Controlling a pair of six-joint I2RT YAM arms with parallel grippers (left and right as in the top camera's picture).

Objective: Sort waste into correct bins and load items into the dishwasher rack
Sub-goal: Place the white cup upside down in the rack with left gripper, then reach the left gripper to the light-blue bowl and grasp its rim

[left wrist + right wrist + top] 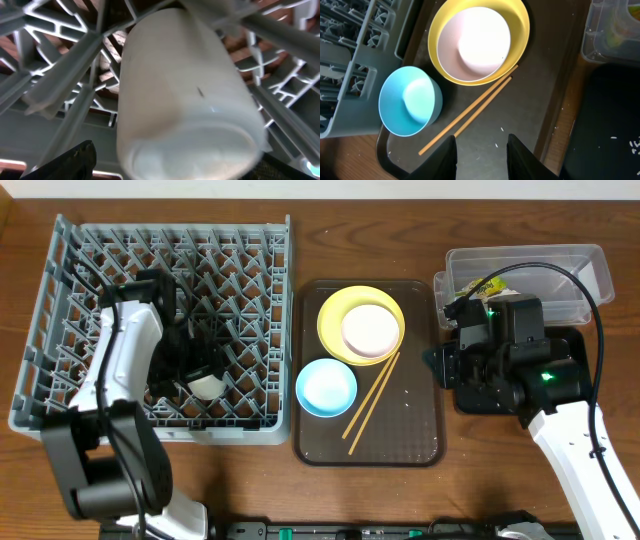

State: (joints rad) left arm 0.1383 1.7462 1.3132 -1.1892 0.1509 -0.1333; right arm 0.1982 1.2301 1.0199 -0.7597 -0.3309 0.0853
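Cup (185,95) tilted among rack (60,300) pegs at left tool (200,375), grip impossible to tell; right tool (481,155) part open. Could topple or jam if released askew.

A dark brown wood-grain worktop (380,240) is filling most of the overhead view, its grain running left to right. A pale strip (400,188) is showing beyond its far edge; wall or floor, it cannot be told. Soft, even light is falling across the wood. A black rail (330,530) is running along the near edge.
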